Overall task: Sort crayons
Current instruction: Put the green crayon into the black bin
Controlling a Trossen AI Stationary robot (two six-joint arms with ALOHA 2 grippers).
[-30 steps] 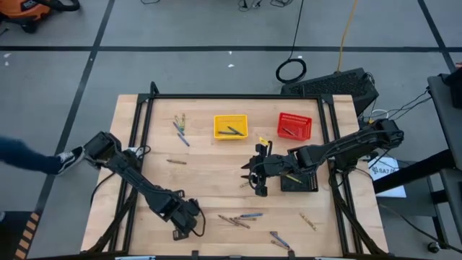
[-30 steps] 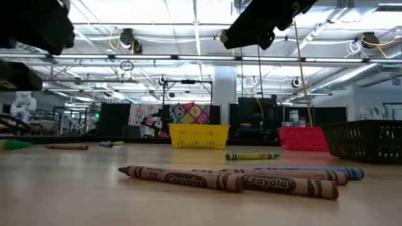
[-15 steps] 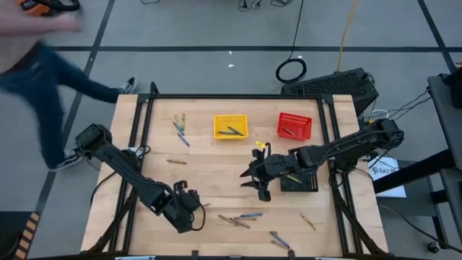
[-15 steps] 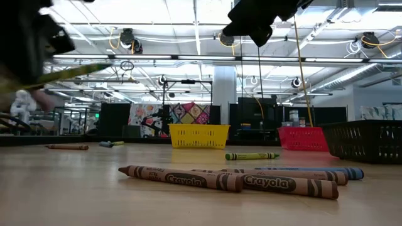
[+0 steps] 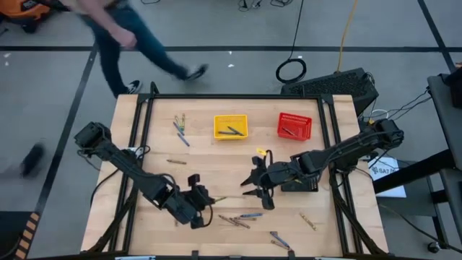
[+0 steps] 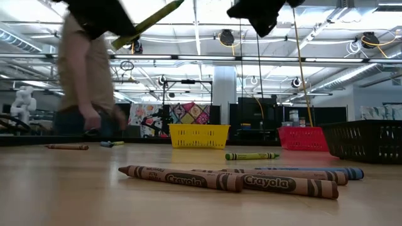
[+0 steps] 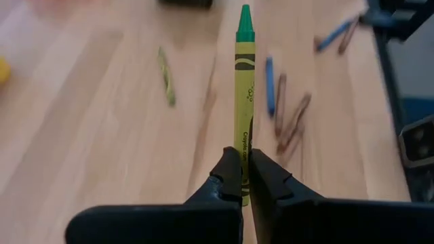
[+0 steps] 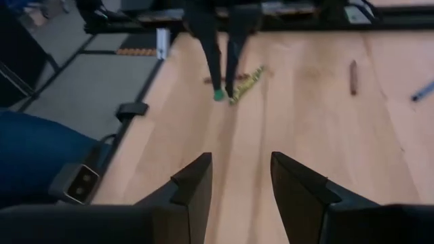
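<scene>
Now my left gripper [image 7: 243, 177] clamps a green crayon [image 7: 243, 102] above the table [image 5: 209, 173]; right gripper [image 8: 239, 177] spread, empty.

Three baskets: a yellow basket [image 5: 230, 126], a red basket [image 5: 294, 126], a black basket [image 5: 299, 182]. Two arms. Two people [image 5: 123, 32].

pale wooden table [image 5: 216, 170], smooth and matt; paper-wrapped crayons [image 6: 251, 181]; baskets [image 5: 230, 127] probably plastic mesh.
</scene>
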